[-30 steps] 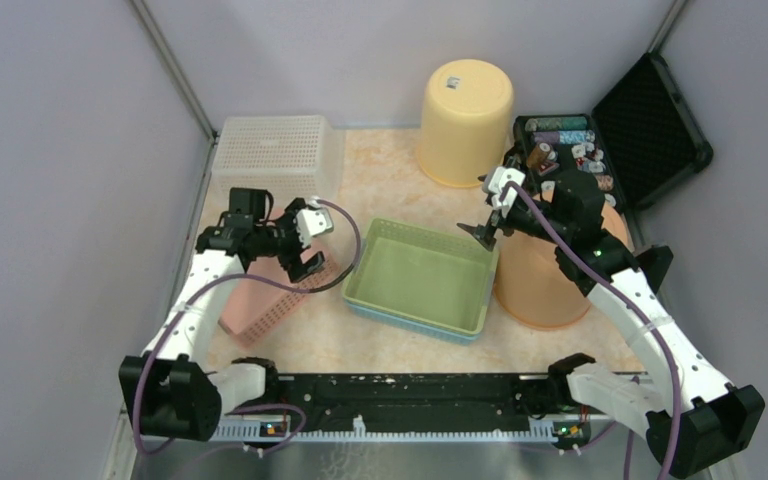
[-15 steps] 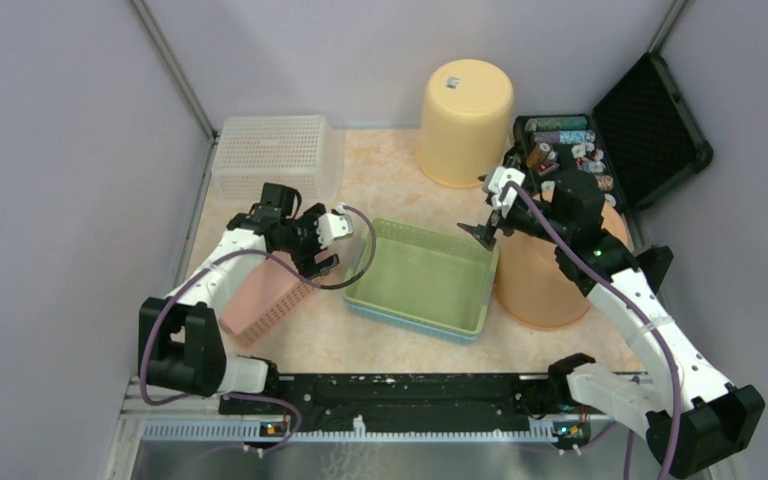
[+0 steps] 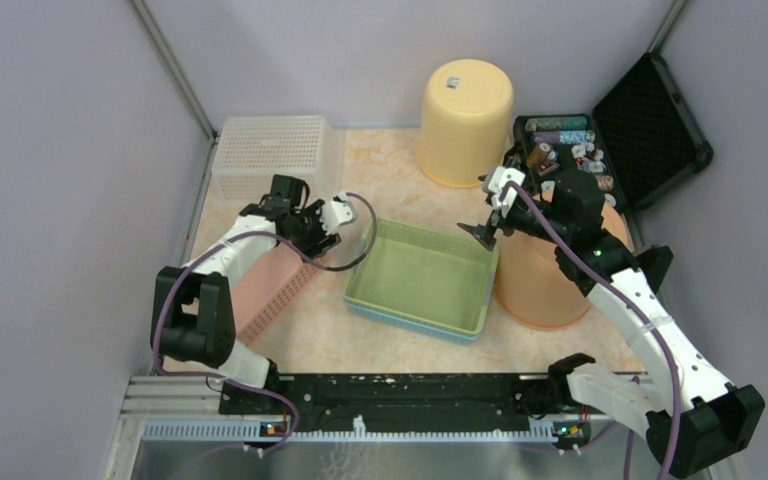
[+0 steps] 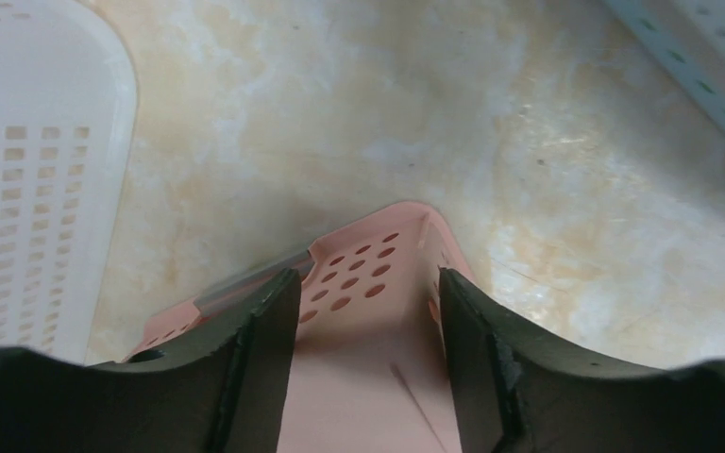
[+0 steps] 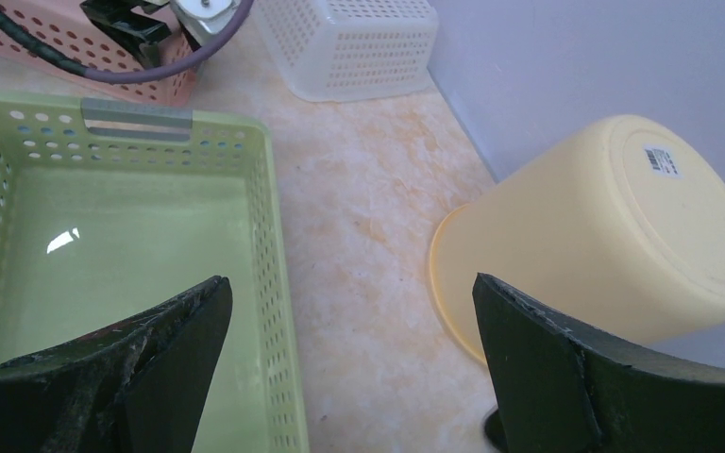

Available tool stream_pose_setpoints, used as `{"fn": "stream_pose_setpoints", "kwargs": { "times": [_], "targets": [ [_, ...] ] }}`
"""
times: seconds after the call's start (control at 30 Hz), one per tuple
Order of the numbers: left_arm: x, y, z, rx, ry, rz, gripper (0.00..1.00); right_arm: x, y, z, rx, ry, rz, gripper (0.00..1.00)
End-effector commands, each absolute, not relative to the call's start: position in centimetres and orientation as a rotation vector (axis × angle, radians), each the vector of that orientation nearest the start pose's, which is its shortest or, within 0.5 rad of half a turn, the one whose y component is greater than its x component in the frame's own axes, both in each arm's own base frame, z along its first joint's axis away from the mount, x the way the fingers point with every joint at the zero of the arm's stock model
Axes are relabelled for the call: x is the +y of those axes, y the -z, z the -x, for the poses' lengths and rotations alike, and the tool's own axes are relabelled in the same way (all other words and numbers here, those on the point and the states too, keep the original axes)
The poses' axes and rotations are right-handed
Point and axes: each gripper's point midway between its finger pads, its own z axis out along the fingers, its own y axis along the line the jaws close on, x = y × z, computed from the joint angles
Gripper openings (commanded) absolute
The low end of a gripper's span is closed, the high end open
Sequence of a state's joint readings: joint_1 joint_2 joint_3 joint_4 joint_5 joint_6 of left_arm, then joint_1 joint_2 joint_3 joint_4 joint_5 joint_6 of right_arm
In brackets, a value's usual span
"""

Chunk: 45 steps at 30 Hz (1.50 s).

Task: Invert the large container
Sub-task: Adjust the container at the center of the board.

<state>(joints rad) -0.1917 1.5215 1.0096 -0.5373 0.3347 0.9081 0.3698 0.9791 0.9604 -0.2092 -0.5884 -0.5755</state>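
Your left claw (image 4: 366,283) sits part-closed astride 1 end of the pink basket (image 3: 260,290) at the table's (image 3: 390,170) left, grip unconfirmable, while your right claw (image 5: 349,283) gapes empty above the green basket (image 5: 269,217), so the flip looks barely begun.

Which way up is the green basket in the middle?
Upright, open side up: the green basket shows its bare inner floor from above, nothing inside.
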Motion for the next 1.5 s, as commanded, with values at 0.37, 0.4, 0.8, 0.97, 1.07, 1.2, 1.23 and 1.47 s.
{"fn": "stream_pose_setpoints", "kwargs": {
  "times": [0.37, 0.4, 0.8, 0.97, 1.07, 1.2, 1.23, 1.47],
  "targets": [
    [-6.1, -9.1, -40.9, 2.286, -0.133, -1.003, 0.59, 19.5, -30.6, -28.9, 1.319, -0.367, 1.149, 0.99],
    [-5.8, -9.2, -41.3, 2.296, -0.149, -0.974, 0.59, 19.5, -30.7, -28.9, 1.317, -0.366, 1.149, 0.99],
    [-2.8, -10.2, -44.4, 2.365, -0.249, -0.690, 0.50, 19.4, -30.6, -28.9, 1.315, -0.364, 1.150, 0.99],
    [-3.7, -11.7, -44.8, 2.326, -0.166, -0.682, 0.51, 19.4, -30.6, -28.9, 1.316, -0.365, 1.150, 0.99],
    [-5.9, -14.0, -43.7, 2.233, -0.029, -0.773, 0.70, 19.4, -30.5, -28.9, 1.317, -0.364, 1.151, 0.99],
    [-8.3, -17.5, -41.0, 2.065, 0.089, -0.941, 0.98, 19.5, -30.4, -29.0, 1.318, -0.364, 1.151, 0.99],
    [-8.6, -17.4, -40.3, 2.054, 0.110, -0.979, 0.99, 19.5, -30.4, -29.1, 1.320, -0.365, 1.152, 0.99],
    [-9.0, -14.5, -34.3, 2.147, 0.220, -1.170, 0.97, 19.6, -30.3, -29.2, 1.321, -0.370, 1.153, 0.99]
  ]
}}
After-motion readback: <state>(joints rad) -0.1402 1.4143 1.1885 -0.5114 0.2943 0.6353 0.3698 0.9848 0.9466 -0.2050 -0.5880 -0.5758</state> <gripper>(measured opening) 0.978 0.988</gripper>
